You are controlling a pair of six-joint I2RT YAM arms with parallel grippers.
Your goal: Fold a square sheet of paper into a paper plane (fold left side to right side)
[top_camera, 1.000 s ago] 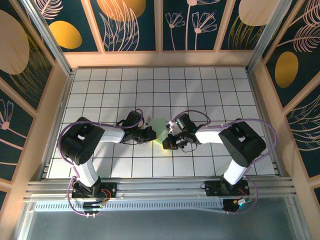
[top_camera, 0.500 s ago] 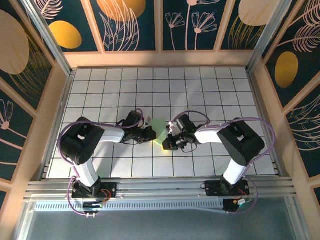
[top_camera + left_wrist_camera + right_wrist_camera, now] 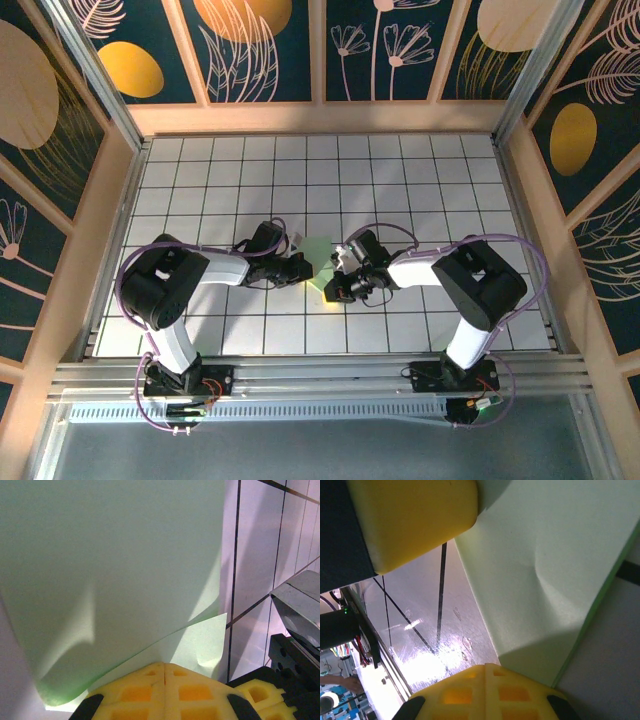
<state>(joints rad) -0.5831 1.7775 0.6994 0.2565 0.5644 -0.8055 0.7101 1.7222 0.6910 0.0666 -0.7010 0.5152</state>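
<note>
**Both pairs of fingers closed against a half-turned green sheet**

**Left fingers** [image 3: 135, 692]. The two yellow pads are shut, their faces meeting along a thin seam with no gap. The tips lie against the near edge of the square sheet of paper [image 3: 115, 555]. It cannot be told whether any paper is caught in the seam.

**Right fingers** [image 3: 455, 695]. These are also shut, pads together, with the tips touching the sheet close to one corner. A pinch cannot be confirmed here either. In the right wrist view a yellow pad of the left fingers sits at the upper left, beside the sheet's edge.

**Position.** From above, the two pairs of fingers point toward each other with the sheet between them. It lies near the middle of the tabletop [image 3: 420, 180], slightly toward the arms' bases.

**Sheet.** The paper is thin, pale green and not flat.
- One layer lies on the white, dark-lined tiles, and its corner shows just above the left pads.
- A larger layer rises over the lower one in a smooth curve, bent without a sharp crease.
- In the right wrist view the surface carries a soft, rounded dent, and a darker green edge runs along its right side.
- Broad shadows fall across the raised layer.
</note>
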